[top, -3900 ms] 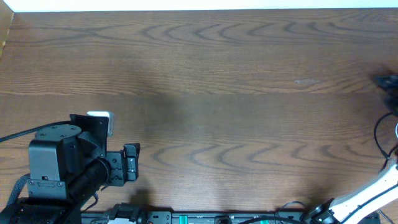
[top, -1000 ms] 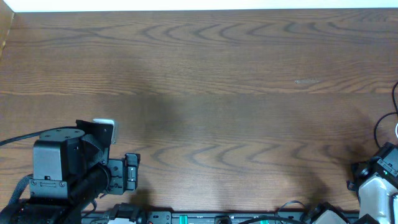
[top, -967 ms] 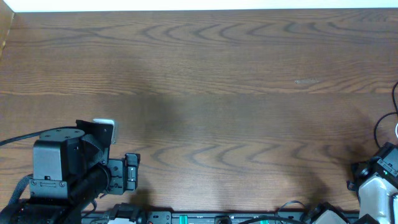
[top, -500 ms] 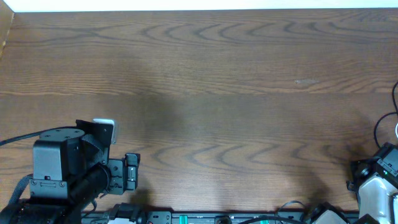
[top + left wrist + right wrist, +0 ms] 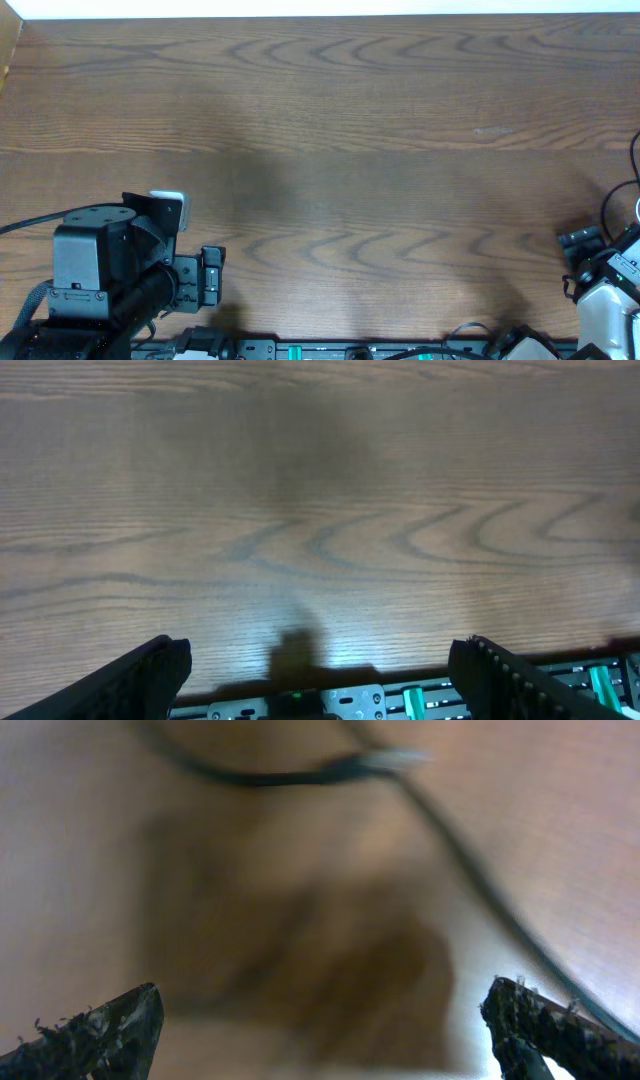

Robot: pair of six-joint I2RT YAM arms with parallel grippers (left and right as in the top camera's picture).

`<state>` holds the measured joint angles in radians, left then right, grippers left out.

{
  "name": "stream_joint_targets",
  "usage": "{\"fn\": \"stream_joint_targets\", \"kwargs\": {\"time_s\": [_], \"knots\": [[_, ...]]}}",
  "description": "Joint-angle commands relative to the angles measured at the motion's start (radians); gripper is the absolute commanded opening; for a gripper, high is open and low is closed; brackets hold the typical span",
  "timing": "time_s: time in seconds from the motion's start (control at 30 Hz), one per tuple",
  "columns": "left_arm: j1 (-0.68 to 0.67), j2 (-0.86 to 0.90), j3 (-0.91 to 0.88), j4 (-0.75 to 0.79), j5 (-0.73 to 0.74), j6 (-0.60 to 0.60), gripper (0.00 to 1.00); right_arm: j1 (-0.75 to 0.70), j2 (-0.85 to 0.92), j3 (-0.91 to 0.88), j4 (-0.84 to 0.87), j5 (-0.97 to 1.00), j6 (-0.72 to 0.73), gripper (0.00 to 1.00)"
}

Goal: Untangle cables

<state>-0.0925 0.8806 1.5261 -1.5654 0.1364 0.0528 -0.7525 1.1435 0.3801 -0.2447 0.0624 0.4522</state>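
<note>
Brown wood grain covers the desk [image 5: 350, 120] in the overhead view, with a pale strip [image 5: 320, 8] along its far edge. The left arm [image 5: 95, 265] sits at the near left corner, and its left gripper [image 5: 210, 275] points toward the middle of the desk. From above I cannot tell how its jaws stand. The right arm [image 5: 605, 310] is at the near right corner, with the right gripper [image 5: 580, 240] just in front of it. A thin black cable [image 5: 604, 210] curls on the desk at the right edge, just beside that gripper. A metal rail [image 5: 330, 352] runs along the near edge.

The left wrist view shows bare wood and the rail at the bottom. The left gripper [image 5: 320, 655] is spread wide with nothing between its fingers [image 5: 150, 675].

The right wrist view is badly blurred. The right gripper [image 5: 320, 1015] is spread and holds nothing. Ahead of it the cable [image 5: 260, 775] lies across the wood and ends in a pale plug [image 5: 395, 758]. A dark line slants from there toward the lower right. I cannot tell whether it is the same cord.
</note>
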Motion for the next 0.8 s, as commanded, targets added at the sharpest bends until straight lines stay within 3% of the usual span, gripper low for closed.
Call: {"fn": "stream_joint_targets", "kwargs": {"time_s": [0.0, 0.2, 0.43, 0.6, 0.77], "knots": [[0.002, 0.0, 0.001, 0.0, 0.009, 0.007, 0.88, -0.003, 0.002, 0.0, 0.034, -0.2, -0.214, 0.99], [0.003, 0.0, 0.001, 0.0, 0.009, 0.007, 0.88, -0.003, 0.002, 0.0, -0.089, 0.101, 0.094, 0.99], [0.002, 0.0, 0.001, 0.003, 0.009, 0.007, 0.88, -0.003, 0.002, 0.0, -0.085, 0.102, 0.065, 0.96], [0.002, 0.0, -0.005, 0.004, 0.009, 0.007, 0.88, -0.003, 0.002, 0.01, 0.021, -0.05, -0.09, 0.99], [0.002, 0.0, -0.029, 0.008, 0.009, 0.007, 0.88, -0.003, 0.002, 0.053, 0.003, 0.027, -0.101, 0.99]]}}
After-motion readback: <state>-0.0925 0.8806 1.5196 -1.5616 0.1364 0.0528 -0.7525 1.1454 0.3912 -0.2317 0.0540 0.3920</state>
